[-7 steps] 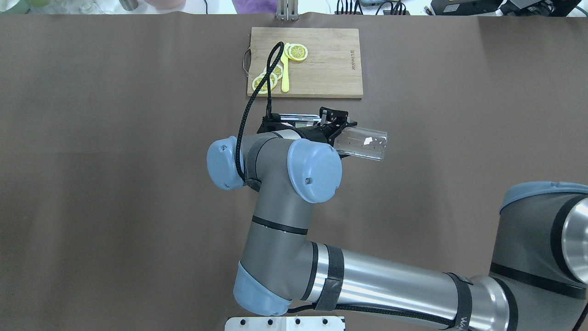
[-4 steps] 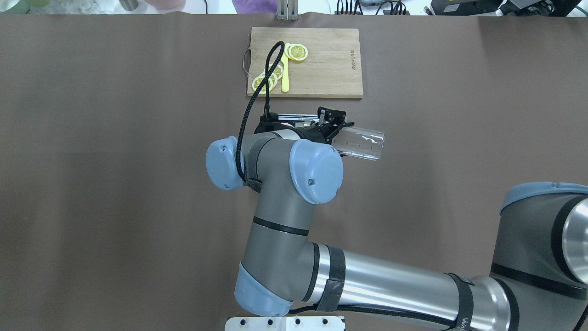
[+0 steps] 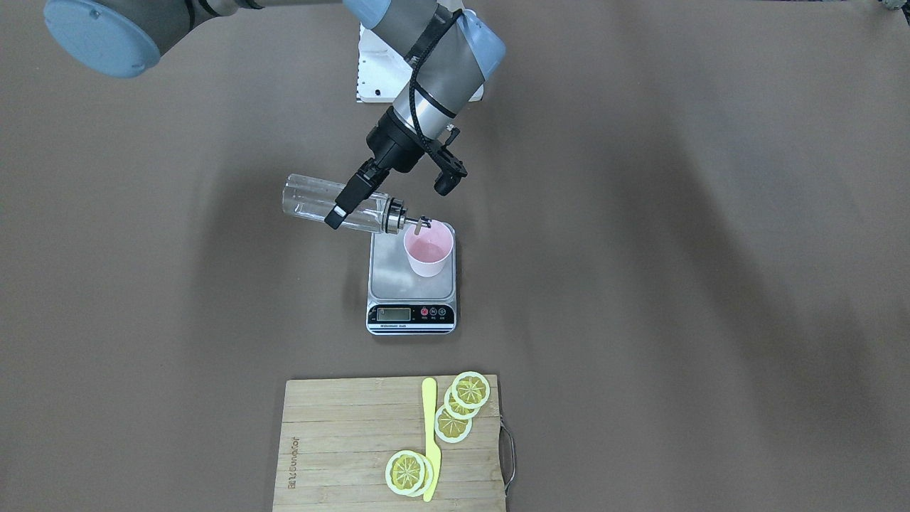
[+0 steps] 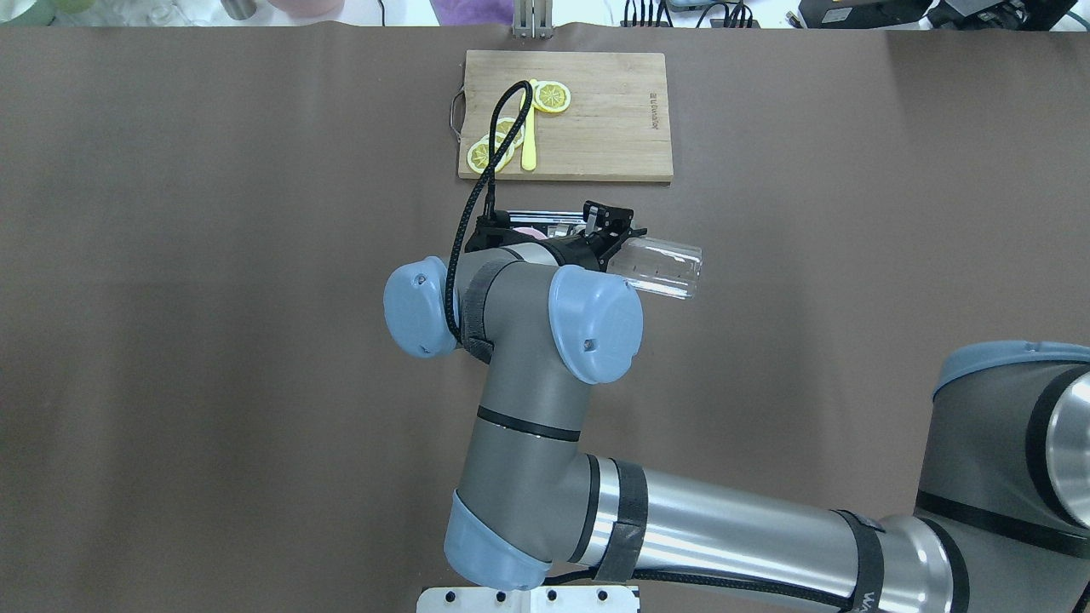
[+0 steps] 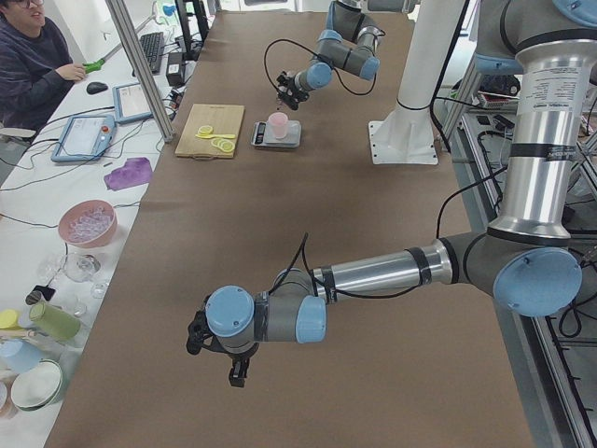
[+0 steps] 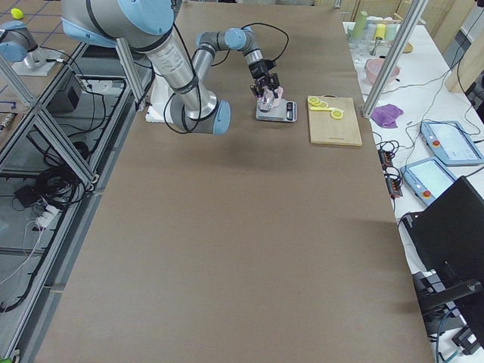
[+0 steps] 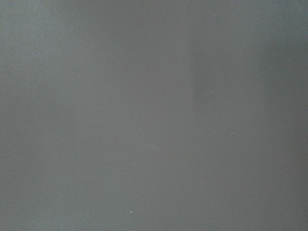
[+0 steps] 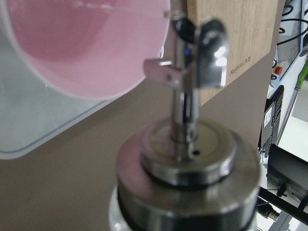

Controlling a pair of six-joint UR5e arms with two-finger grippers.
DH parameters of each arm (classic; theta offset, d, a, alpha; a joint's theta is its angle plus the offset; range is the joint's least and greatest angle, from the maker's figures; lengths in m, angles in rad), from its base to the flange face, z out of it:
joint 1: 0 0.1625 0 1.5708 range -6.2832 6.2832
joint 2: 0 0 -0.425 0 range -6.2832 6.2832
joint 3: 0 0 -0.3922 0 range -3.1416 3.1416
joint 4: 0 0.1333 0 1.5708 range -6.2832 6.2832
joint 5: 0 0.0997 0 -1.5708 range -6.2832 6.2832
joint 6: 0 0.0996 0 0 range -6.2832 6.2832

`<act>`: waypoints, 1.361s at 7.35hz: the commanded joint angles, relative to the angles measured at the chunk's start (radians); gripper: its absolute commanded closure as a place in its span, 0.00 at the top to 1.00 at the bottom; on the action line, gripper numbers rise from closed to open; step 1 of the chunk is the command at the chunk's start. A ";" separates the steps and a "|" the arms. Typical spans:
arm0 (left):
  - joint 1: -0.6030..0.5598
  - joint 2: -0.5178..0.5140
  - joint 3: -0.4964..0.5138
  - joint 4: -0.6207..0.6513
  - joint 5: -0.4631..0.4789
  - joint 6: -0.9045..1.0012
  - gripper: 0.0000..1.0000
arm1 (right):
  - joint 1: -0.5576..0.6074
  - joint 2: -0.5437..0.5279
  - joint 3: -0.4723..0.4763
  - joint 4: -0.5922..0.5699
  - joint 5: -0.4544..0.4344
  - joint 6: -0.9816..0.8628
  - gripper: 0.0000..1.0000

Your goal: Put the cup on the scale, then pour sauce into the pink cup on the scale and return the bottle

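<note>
Here the right gripper (image 3: 347,202) has its jaws closed across the bottle (image 3: 309,200), just behind the cap. It holds the bottle near horizontal so that the spout (image 3: 421,224) reaches the rim of the cup (image 3: 429,250). The cup stands on the scale (image 3: 398,281), near the middle of the platform (its base clear of the edges). Whether sauce is flowing cannot be told. Bare table lies on the bottle's side for its return, and the board (image 3: 341,427) lies well clear. The left gripper (image 5: 196,334) is parked far off, and its jaw state cannot be told.
</note>
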 commanded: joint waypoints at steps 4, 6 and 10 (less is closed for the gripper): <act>0.000 0.001 0.002 -0.001 0.000 0.000 0.98 | -0.018 -0.145 0.255 0.121 0.014 -0.011 0.00; 0.000 0.001 0.000 -0.001 0.000 0.000 0.98 | -0.018 -0.203 0.353 0.229 0.058 -0.045 0.00; 0.000 0.007 -0.001 -0.002 0.000 0.002 0.98 | 0.062 -0.294 0.415 0.560 0.279 -0.090 0.00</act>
